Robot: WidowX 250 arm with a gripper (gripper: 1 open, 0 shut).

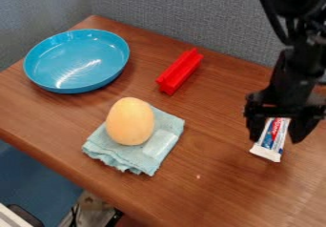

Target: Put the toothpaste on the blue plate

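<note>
Fingers [258, 129] of the gripper [281, 129] stood apart, straddling the toothpaste [272, 135], which lay flat near the table's [51, 116] right edge, well apart from the blue plate [76, 60]. Grasping seemed the step in hand; next, closing on the tube, lifting, then carrying it across to the plate.

Orange egg-shaped obj [129, 121] sits on pale blue-green cloth [137, 142], red block [181, 71] nearby on wood table [216, 164].
</note>
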